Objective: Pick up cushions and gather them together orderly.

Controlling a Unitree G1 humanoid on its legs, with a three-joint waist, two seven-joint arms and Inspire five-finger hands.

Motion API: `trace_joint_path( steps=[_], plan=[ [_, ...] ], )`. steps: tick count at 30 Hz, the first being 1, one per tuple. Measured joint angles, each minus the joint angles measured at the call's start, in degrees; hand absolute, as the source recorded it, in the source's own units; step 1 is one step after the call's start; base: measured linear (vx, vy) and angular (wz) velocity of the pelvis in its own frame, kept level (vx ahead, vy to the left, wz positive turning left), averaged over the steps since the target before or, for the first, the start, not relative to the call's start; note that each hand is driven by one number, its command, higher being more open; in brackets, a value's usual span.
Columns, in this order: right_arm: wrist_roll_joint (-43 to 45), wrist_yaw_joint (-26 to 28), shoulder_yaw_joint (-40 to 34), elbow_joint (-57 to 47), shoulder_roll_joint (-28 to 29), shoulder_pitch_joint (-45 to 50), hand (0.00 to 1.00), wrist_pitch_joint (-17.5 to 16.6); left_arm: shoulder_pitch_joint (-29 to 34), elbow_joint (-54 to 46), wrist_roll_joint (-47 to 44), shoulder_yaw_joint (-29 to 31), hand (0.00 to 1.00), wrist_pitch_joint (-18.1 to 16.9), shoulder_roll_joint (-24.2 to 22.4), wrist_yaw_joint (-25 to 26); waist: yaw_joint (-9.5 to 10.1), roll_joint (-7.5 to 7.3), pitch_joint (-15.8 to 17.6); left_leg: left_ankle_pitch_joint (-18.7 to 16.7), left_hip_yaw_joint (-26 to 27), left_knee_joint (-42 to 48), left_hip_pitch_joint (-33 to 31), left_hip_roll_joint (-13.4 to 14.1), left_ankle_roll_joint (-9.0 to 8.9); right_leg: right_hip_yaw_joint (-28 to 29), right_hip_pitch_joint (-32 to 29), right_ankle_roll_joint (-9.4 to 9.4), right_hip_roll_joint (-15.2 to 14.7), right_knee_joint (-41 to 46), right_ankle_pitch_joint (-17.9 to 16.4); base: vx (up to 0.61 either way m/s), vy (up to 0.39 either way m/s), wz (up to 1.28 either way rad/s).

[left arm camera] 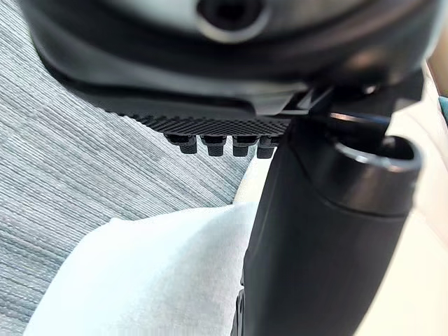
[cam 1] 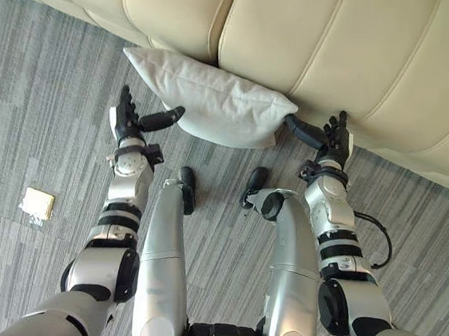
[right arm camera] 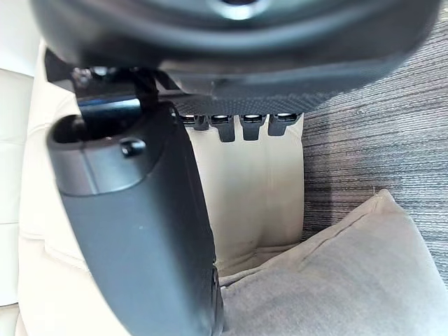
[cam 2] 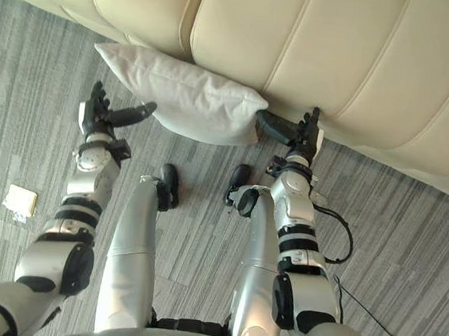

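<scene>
left hand (cam 1: 125,120), right hand (cam 1: 337,140) open, flanking cushion (cam 1: 216,99) against sofa (cam 1: 342,44)

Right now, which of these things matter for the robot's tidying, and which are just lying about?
For the job: white cushion, lying against the cream sofa; left robot hand and right robot hand, both open, one at each end.
Just lying about: small tan square on the grey carpet.

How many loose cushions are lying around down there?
1: a pale cushion on the grey floor, against the foot of the cream sofa, between the robot's open left hand and open right hand. Others may lie outside these views.
</scene>
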Motion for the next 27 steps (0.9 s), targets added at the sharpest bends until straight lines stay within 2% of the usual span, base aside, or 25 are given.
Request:
trace_joint_path(
  steps=[1,2,6,13,19,22,27],
  plan=[
    [0.0,-0.3,0.2,-0.2,0.0,-0.1,1.00,0.0,-0.5,0.0,0.0,-0.5,1.00,0.0,0.0,0.1,-0.13,0.01,0.0,0.0,-0.1,0.1,-0.3,-0.1,0.02,0.0,-0.2,-0.01,-0.1,0.1,0.0,-0.02,0.054,0.08],
    [0.0,-1.3,0.8,-0.5,0.1,-0.7,0.00,-0.3,-2.7,0.0,0.8,-2.6,0.00,0.0,0.0,0.4,-0.43,0.02,0.0,0.1,-0.3,0.7,-1.6,-0.3,0.06,-0.1,-1.4,-0.02,-0.4,0.7,0.0,-0.04,0.065,0.09],
    [0.0,-3.8,1.0,-0.5,0.9,-2.6,0.00,-1.1,-6.4,0.1,1.4,-6.0,0.00,0.0,-0.3,2.1,-0.74,0.04,0.0,1.2,-0.4,0.5,-3.6,-1.0,0.39,-0.2,-3.4,0.31,-1.1,0.9,0.5,-0.04,0.052,0.08],
    [0.3,-5.0,1.4,-0.5,0.8,-4.4,0.00,-0.8,-8.0,0.1,-0.9,-6.4,0.00,0.0,-0.4,5.1,-0.67,0.10,0.0,4.2,-1.2,-1.7,-4.8,-1.4,-0.25,-1.5,-4.2,-0.27,-1.4,-0.7,2.1,-0.06,0.012,0.06],
    [3.8,-5.0,1.6,-1.4,0.8,-4.4,0.00,-0.8,-7.9,-0.3,-2.8,-6.7,0.00,0.0,-1.2,5.7,-0.51,0.60,0.0,5.1,-2.3,-1.8,-4.7,-1.4,-0.79,-2.5,-3.5,-1.00,-1.3,-0.9,2.5,-0.03,-0.007,0.03],
    [5.2,-5.0,2.3,-2.5,1.1,-3.5,0.00,-0.8,-6.7,-1.0,-3.2,-8.2,0.00,0.0,-2.6,5.8,-0.51,1.46,0.0,5.2,-2.4,-2.2,-3.5,-1.4,-0.82,-2.8,-2.0,-1.52,-1.1,-1.6,2.9,0.00,0.000,0.00],
    [5.6,-2.9,6.1,-7.1,3.9,0.9,0.00,-1.0,0.3,-7.0,-5.3,-8.5,0.00,0.0,-8.9,5.8,0.10,2.06,-0.2,6.6,-2.3,-7.7,4.3,-1.5,-1.26,-3.4,5.4,-1.39,-0.3,-6.3,3.6,0.01,-0.005,0.04]
  ],
)
